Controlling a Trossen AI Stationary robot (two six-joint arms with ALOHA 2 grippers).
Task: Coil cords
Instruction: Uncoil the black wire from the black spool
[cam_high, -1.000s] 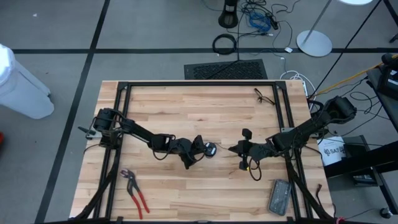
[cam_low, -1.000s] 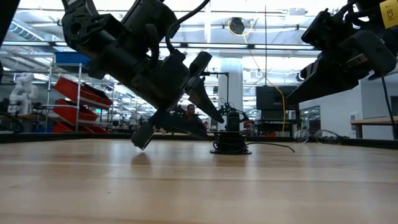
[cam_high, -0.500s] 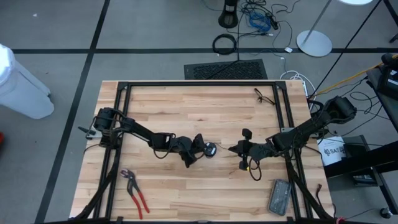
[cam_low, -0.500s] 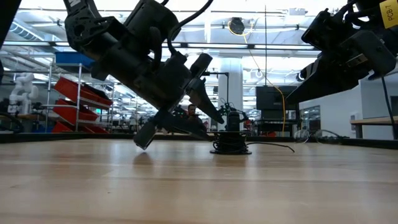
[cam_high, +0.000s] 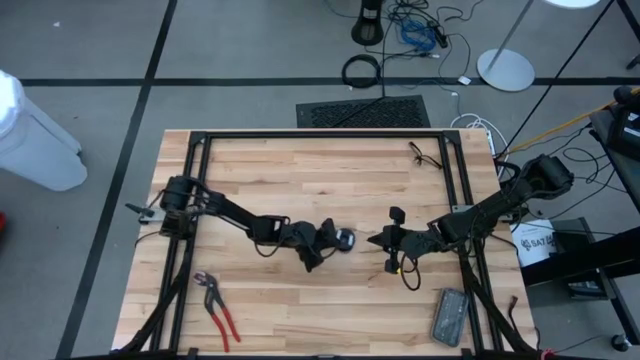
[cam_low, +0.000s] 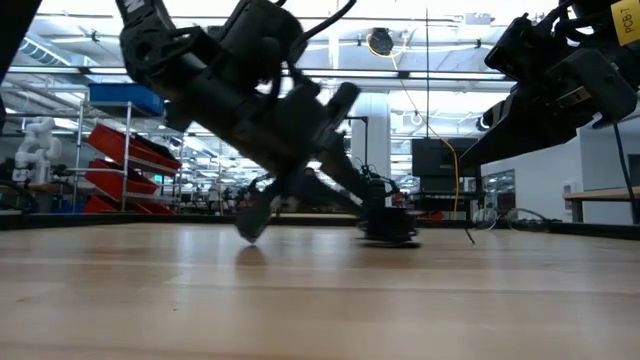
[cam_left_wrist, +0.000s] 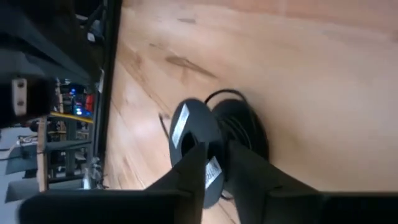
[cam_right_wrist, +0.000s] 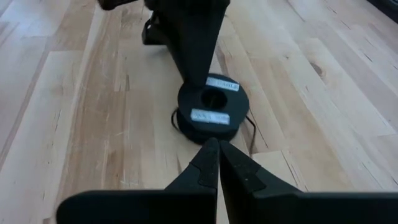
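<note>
One cord (cam_high: 345, 239) lies near the middle of the wooden table (cam_high: 300, 170): a thin black wire wound around a small round dark puck with pale labels on its face. It sits right at the tips of the left gripper (cam_high: 332, 240), whose two fingers (cam_left_wrist: 193, 168) stand narrow with the puck's edge between them and seem to pinch it, though I cannot tell for sure that the grip is firm. A loose end of the wire trails off the puck on the side away from that gripper.

The right gripper (cam_high: 377, 240) is just beyond the puck, opposite the left one, its tips pointing at the cord but apart from it; its two fingers (cam_right_wrist: 208, 163) are pressed together and hold nothing.

Well behind the left gripper, toward the table's near left corner, lies one pair of pliers (cam_high: 217, 307) with red handles. Behind the right gripper, near the near right corner, lies one flat grey device (cam_high: 448, 317).
</note>
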